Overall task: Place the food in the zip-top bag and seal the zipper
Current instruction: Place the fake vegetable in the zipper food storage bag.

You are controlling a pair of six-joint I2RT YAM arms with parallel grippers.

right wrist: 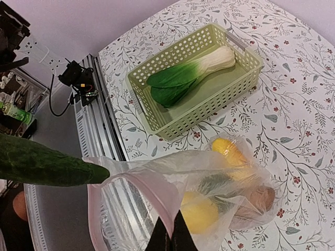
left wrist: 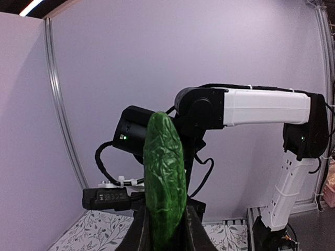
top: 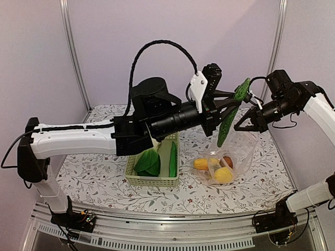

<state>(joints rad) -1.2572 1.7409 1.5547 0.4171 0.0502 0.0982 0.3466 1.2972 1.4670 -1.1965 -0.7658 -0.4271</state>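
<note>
My left gripper [top: 229, 104] is shut on the green cucumber [top: 231, 119], held high above the table and tilted with its lower tip down. In the left wrist view the cucumber [left wrist: 165, 178] stands up between the fingers [left wrist: 194, 232]. My right gripper [right wrist: 170, 236] is shut on the zip-top bag's [right wrist: 225, 178] mouth edge, lifting it by the pinkish zipper [right wrist: 141, 183]. The cucumber's tip [right wrist: 89, 172] reaches the open mouth. Two yellow fruits [right wrist: 199, 212] and a brown piece [right wrist: 260, 198] lie inside the bag. The bok choy [right wrist: 188, 76] lies in the basket.
The pale green lattice basket [top: 154, 180] stands on the floral cloth left of the bag [top: 225, 164]. The table's metal rail [top: 172, 225] runs along the near edge. The right arm [left wrist: 261, 104] shows beyond the cucumber in the left wrist view.
</note>
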